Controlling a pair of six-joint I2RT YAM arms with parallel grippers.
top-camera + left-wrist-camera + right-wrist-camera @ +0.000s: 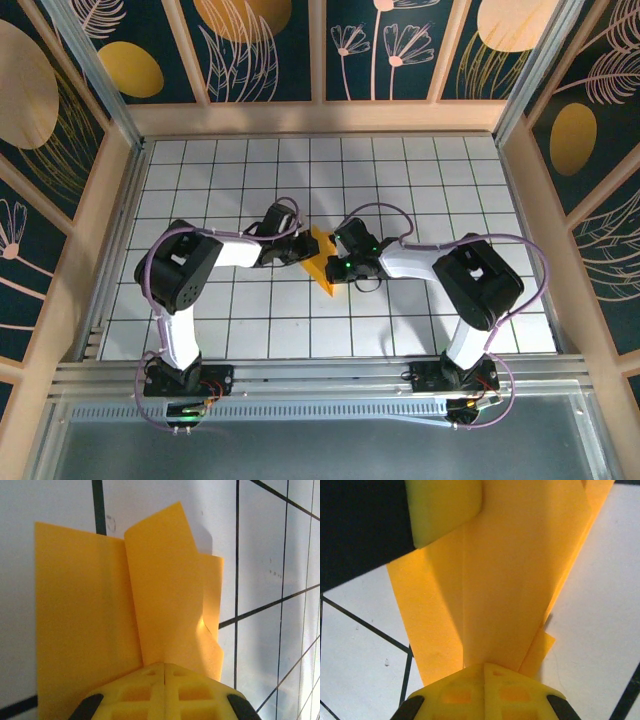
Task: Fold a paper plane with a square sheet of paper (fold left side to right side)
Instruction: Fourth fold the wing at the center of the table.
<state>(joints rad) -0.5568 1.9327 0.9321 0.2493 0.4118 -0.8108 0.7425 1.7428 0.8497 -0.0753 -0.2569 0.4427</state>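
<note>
Orange paper [322, 262] sits mid-table [440, 180], partly folded, between your two arms. Both arms reach inward, elbows out, wrists low. Your left gripper [164, 666] is closed, pinching a raised flap. Your right gripper [484, 666] is closed too, clamped on the opposite edge.

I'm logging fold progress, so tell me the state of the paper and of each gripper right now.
sheet of paper: partly folded, one part flat on the table, a flap curling up.
left gripper: shut on the sheet of paper.
right gripper: shut on the sheet of paper, with creased layers running out from it.
</note>
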